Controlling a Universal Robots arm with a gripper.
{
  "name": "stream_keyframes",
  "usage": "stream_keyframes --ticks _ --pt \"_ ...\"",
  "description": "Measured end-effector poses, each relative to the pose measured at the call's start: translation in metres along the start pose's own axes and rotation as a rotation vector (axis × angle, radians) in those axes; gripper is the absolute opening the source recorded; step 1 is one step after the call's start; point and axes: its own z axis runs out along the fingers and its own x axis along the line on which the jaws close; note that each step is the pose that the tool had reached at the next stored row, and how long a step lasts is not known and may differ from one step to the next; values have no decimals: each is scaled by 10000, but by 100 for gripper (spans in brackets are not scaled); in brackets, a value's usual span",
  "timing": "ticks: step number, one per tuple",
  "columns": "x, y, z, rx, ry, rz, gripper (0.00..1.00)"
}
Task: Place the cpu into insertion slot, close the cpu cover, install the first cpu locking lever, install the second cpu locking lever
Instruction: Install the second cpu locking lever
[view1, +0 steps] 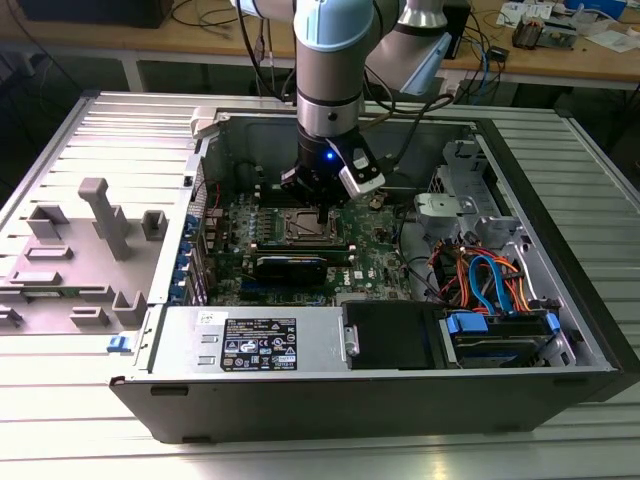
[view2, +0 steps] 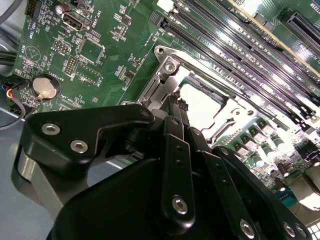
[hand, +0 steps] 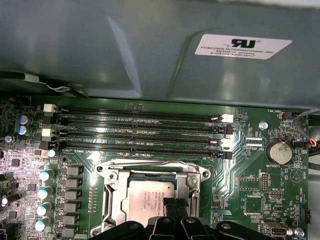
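The cpu (hand: 150, 197) lies flat in the insertion slot (view1: 305, 228) on the green motherboard, its silver top bright in the second wrist view (view2: 202, 107). The silver cpu cover (hand: 114, 197) appears to lie down around it as a frame, with its corner screw nearby (view2: 159, 80). My gripper (view1: 320, 208) hangs straight over the socket. In both wrist views the black fingers are pressed together, and the gripper (hand: 175, 205) tip sits at the chip's edge by the cover's rim (view2: 176, 102). I cannot tell how the locking levers stand.
Long black memory slots (hand: 140, 132) run beside the socket toward the grey case wall (hand: 150, 50). A coin battery (hand: 278, 151) sits nearby. A black card with heatsink (view1: 290, 266), the power supply (view1: 255, 343) and drive cables (view1: 490, 280) fill the case. Grey fixtures (view1: 100, 215) stand outside it.
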Motion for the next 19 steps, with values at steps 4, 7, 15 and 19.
stream_keyframes --ticks 4,7,15,19 --pt "0 0 -3 0 0 1 11" --pt "1 -6 -4 1 1 1 11" --pt "0 -32 -52 -3 3 1 11" --pt "-3 -33 -132 -3 3 1 11"
